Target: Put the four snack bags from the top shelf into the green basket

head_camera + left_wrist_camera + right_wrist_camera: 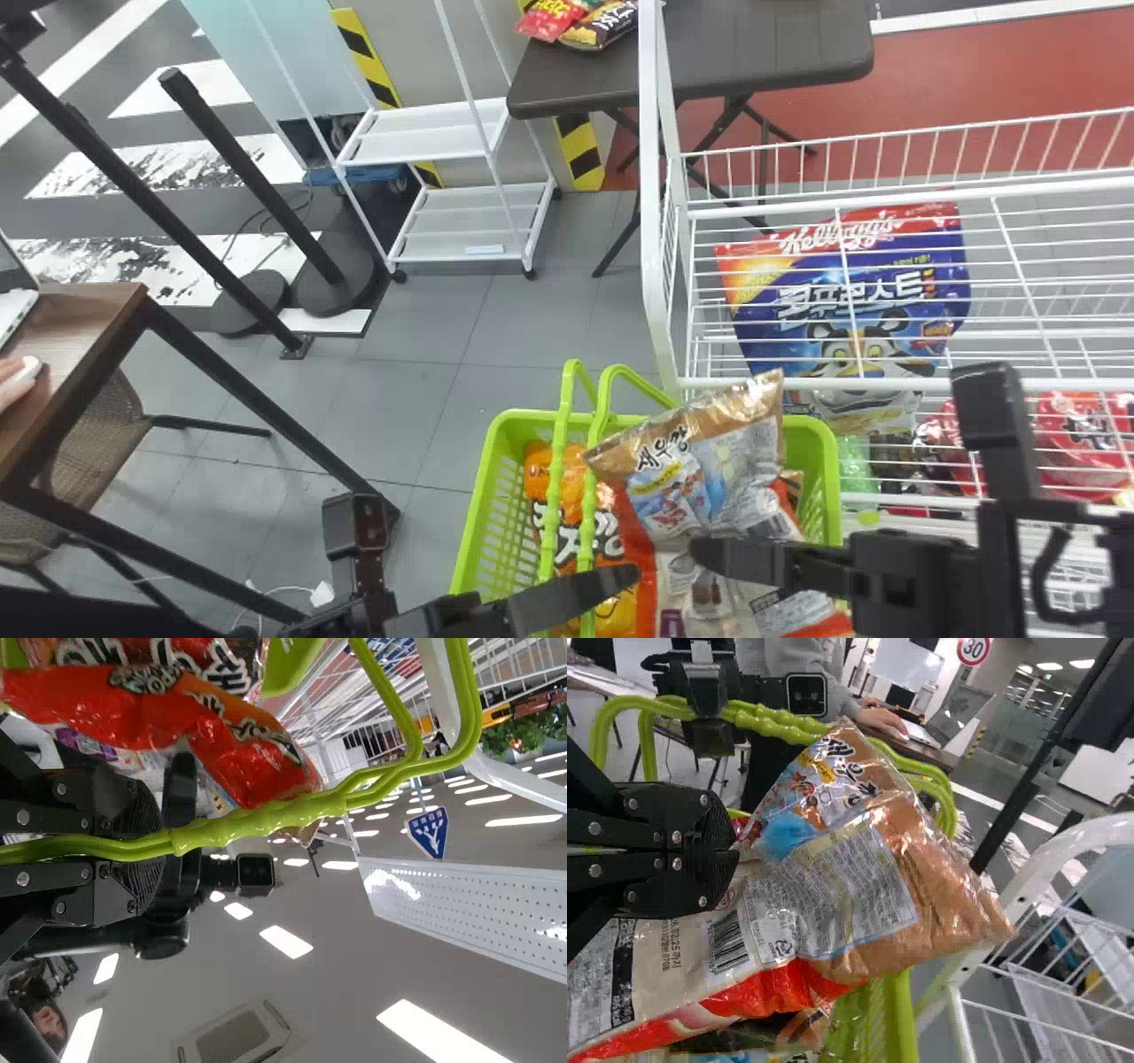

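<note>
In the head view my left gripper (602, 587) lies across the handles of the green basket (489, 532). In the left wrist view, my left gripper (168, 843) is shut on the green handles (266, 818); a red snack bag (159, 713) is beside them. My right gripper (709, 551) is over the basket, at a brown and silver snack bag (700, 443). The right wrist view has my right gripper (735, 855) shut on the edge of that brown bag (930, 877). An orange snack bag (576, 483) lies inside the basket's left part.
A white wire rack (660, 221) stands to the right, with a blue cereal bag (850, 310) and red packages (1076, 434) on it. A dark table (753, 53) holds more snack bags at the back. A brown desk (71, 354) is at the left.
</note>
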You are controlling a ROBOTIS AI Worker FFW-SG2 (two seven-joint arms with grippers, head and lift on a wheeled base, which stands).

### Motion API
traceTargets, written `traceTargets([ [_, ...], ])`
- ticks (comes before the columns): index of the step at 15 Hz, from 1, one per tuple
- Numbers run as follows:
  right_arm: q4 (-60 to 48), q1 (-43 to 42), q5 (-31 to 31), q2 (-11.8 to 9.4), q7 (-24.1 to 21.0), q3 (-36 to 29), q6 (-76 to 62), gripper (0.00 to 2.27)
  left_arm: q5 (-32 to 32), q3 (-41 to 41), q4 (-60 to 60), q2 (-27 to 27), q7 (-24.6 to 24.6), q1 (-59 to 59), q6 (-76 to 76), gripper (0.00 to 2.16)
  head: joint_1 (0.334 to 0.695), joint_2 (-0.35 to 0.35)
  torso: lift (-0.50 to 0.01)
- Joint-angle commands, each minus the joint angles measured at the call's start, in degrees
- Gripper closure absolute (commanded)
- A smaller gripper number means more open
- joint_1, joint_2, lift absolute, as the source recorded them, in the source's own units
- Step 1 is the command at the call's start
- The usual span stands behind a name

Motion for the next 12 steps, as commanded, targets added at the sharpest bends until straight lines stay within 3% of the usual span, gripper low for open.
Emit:
traceTargets([
  [1,6.2,-3.5,-0.4,0.2,-0.1,3.3,-1.2,2.25,0.0,-0.2,-0.2,0.0,-0.1,0.0,0.2,2.15,0.695,0.35,-0.001],
  [3,9.9,-5.9,-0.3,1.0,0.5,5.7,-3.5,2.2,0.0,-0.6,-0.2,0.0,-0.1,-0.2,0.2,2.15,0.695,0.35,-0.001],
  [4,11.4,-6.8,-0.4,1.0,1.0,6.3,-4.2,2.03,-0.1,-0.7,-0.3,0.0,0.0,-0.2,0.2,2.15,0.695,0.35,-0.001],
  [5,11.8,-6.9,-0.4,1.0,1.0,6.4,-4.2,1.65,-0.1,-0.7,-0.3,0.0,0.0,-0.2,0.2,2.15,0.695,0.35,-0.001],
  [6,11.6,-6.8,-0.5,0.8,1.3,6.2,-3.6,0.69,-0.1,-0.7,-0.3,0.1,0.1,-0.2,0.2,2.15,0.695,0.35,-0.001],
  [7,10.8,-6.3,-0.8,0.3,1.9,5.6,-2.9,0.0,-0.1,-0.7,-0.2,0.2,0.2,-0.3,0.2,2.15,0.695,0.35,-0.001],
  [12,0.4,-3.8,-5.4,-0.1,2.6,-2.8,10.4,0.04,-0.2,-1.0,-0.2,0.3,0.4,-0.6,0.2,2.15,0.695,0.35,-0.001],
])
